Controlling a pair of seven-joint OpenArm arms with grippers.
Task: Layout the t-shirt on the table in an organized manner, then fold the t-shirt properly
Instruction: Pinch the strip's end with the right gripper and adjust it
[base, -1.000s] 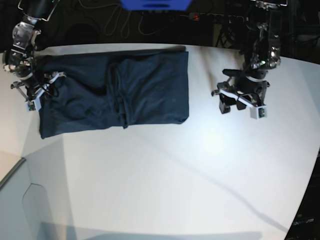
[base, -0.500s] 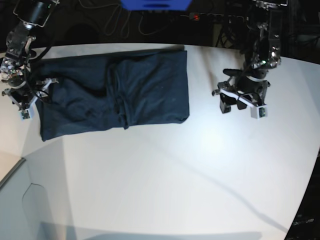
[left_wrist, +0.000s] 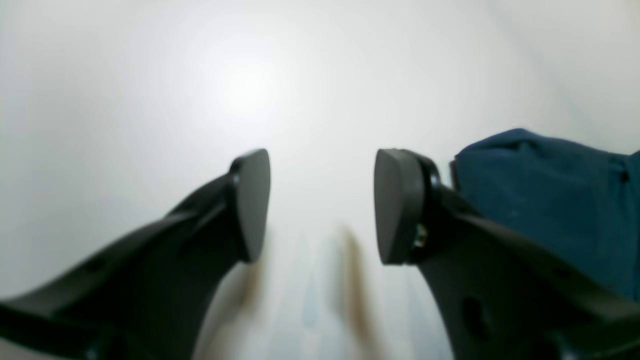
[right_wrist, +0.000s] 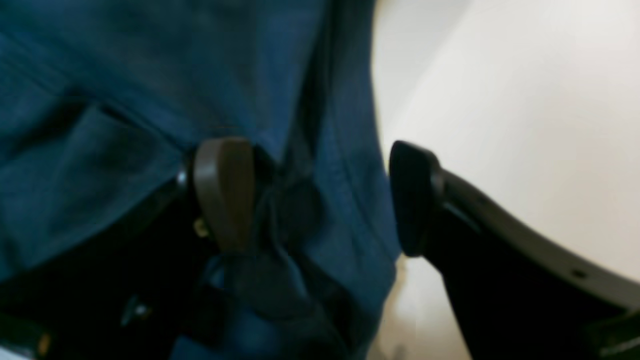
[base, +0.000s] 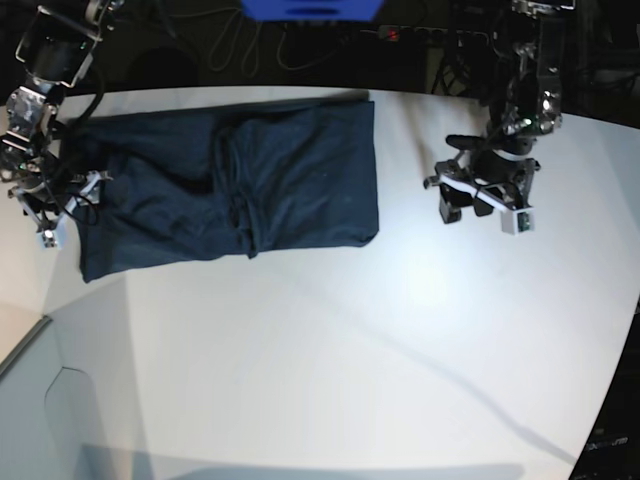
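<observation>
The dark navy t-shirt (base: 230, 185) lies on the white table (base: 330, 340) at the back left, folded into a rough rectangle with a bunched ridge down its middle. My right gripper (base: 62, 208) hovers at the shirt's left edge. In the right wrist view this gripper (right_wrist: 320, 200) is open, its fingers (right_wrist: 225, 195) spread wide above the wrinkled cloth edge (right_wrist: 150, 90). My left gripper (base: 480, 208) sits over bare table right of the shirt. In the left wrist view it (left_wrist: 320, 205) is open with only white tabletop between its pads, and a shirt corner (left_wrist: 540, 200) lies beside it.
A blue object (base: 310, 8) and cables sit behind the table's far edge against a dark background. The tabletop ends close to the left of the shirt, with a lower grey surface (base: 40, 400) at the front left. The table's curved edge (base: 615, 370) runs down the right side.
My right gripper went from shut on the shirt's left edge to wide open, letting the cloth go, and drew back a little to the left. The left arm stayed put.
</observation>
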